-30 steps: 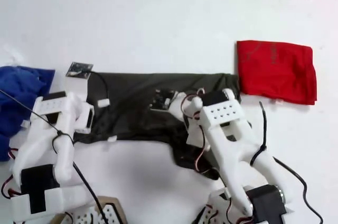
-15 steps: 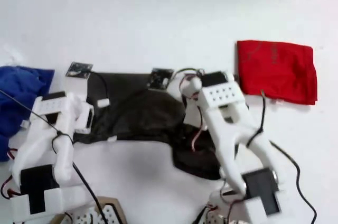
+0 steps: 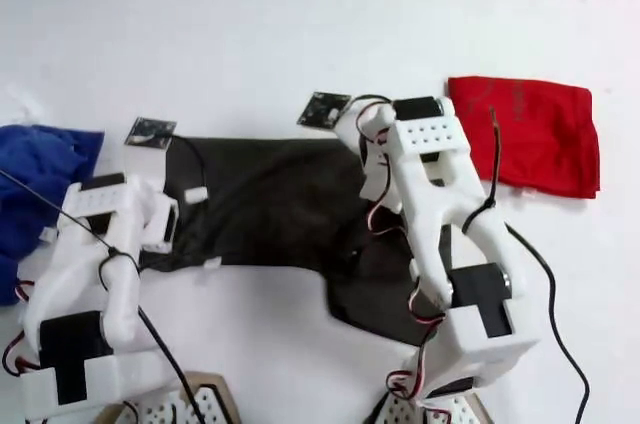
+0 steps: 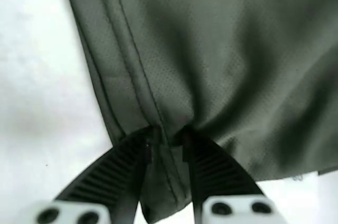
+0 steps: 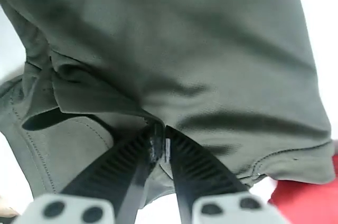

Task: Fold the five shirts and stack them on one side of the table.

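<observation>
Step in hand, as I judge it: folding the dark shirt (image 3: 265,206), which lies across the middle of the tabletop (image 3: 300,39). One bunched lobe of it sags toward the near edge under my right arm.

Left tool (image 4: 168,137): clenched on a stitched hem at the shirt's left end, cloth puckered between the fingers. Right tool (image 5: 158,138): clenched on a gathered pinch of the same shirt right of its middle, well inside the edge toward the folded red shirt (image 3: 525,134). The blue shirt (image 3: 35,184) lies crumpled at the left edge, apart from the work.

Notes for doing this well:
- Hold the left pinch low as an anchor, so that the hem does not slide.
- Raise the right pinch just enough for the cloth to clear itself, then carry it leftward over the body in one arc.
- Keep mild tension between the two tools. Slack will likely make creases, like the loose flap seen in the right wrist view.
- Stay off the red shirt so that it is not dragged.
- Let go only once the edges lie flat and lined up.
</observation>
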### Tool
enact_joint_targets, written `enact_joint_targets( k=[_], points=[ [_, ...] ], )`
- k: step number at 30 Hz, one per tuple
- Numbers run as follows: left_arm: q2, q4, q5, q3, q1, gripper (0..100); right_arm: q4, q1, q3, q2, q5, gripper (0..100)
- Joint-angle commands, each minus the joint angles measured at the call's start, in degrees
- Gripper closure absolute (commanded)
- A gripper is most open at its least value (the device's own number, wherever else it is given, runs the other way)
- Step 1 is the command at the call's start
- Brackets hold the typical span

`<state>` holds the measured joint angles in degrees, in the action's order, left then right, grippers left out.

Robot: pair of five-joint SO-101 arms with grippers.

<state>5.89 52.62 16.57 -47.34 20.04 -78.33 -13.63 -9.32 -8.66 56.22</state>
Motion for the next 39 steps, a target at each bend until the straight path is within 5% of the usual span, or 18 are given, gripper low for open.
enact_joint_targets(
  k=[1,14,22,29,39],
  points=[
    [-0.53,-2.73,0.18,-0.04,-0.18,89,1.80,-0.04,2.02,0.04,0.09,97.6],
    [-0.53,-2.73,0.18,-0.04,-0.18,89,-10.33,-0.31,3.16,11.21,-3.43,89.0],
    [-0.53,-2.73,0.18,-0.04,-0.18,89,-16.31,-1.10,-11.34,24.48,3.52,88.9],
    [-0.53,-2.73,0.18,-0.04,-0.18,89,0.22,-6.46,-34.46,33.54,2.73,88.7],
    [-0.53,-2.73,0.18,-0.04,-0.18,89,14.64,-5.23,-36.22,30.55,-4.84,88.9]
  ],
)
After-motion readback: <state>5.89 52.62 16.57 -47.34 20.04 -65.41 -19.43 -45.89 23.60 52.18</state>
